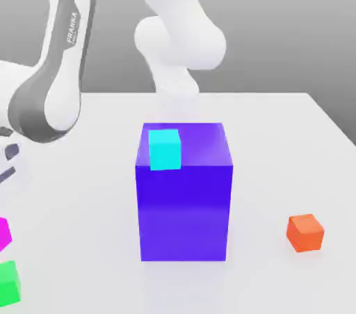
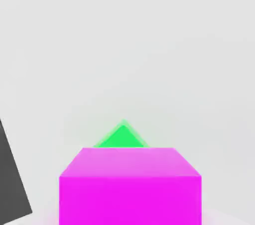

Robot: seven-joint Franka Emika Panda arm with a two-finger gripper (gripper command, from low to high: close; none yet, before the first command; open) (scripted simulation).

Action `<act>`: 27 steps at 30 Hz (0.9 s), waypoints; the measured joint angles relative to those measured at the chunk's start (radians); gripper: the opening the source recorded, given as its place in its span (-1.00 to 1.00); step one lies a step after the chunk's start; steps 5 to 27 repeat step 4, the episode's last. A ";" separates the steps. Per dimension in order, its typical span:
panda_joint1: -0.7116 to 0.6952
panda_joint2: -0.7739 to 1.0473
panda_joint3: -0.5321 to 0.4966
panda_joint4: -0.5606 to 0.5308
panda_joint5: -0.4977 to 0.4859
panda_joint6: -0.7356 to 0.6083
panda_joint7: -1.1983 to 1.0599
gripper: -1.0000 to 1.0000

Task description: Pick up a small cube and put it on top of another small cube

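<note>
Small magenta cube (image 2: 130, 186) sits close before the hand camera, apparently grasped by the clenched claw, a small green cube (image 2: 121, 137) just behind it. The exterior view shows both at its left edge, plus a big blue-purple block (image 1: 184, 208) on the white desk (image 1: 278, 131).

Smooth, glossy blue-purple block (image 1: 184, 208); matt magenta cube (image 2: 130, 189).

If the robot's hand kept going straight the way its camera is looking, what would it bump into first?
Most likely the green cube, which sits just behind the pink cube in the claw. How near the green cube is, I can't judge.
</note>
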 joint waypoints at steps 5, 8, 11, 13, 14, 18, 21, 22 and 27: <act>0.004 0.021 -0.004 0.002 -0.004 0.018 0.003 1.00; 0.004 0.021 -0.004 0.002 -0.004 0.018 0.003 1.00; 0.004 0.021 -0.004 0.002 -0.004 0.018 0.003 1.00; 0.004 0.021 -0.004 0.002 -0.004 0.018 0.003 1.00; 0.004 0.021 -0.004 0.002 -0.004 0.018 0.003 1.00; 0.004 0.021 -0.004 0.002 -0.004 0.018 0.003 1.00; 0.004 0.021 -0.004 0.002 -0.004 0.018 0.003 1.00; 0.004 0.021 -0.004 0.002 -0.004 0.018 0.003 1.00; 0.004 0.021 -0.004 0.002 -0.004 0.018 0.003 1.00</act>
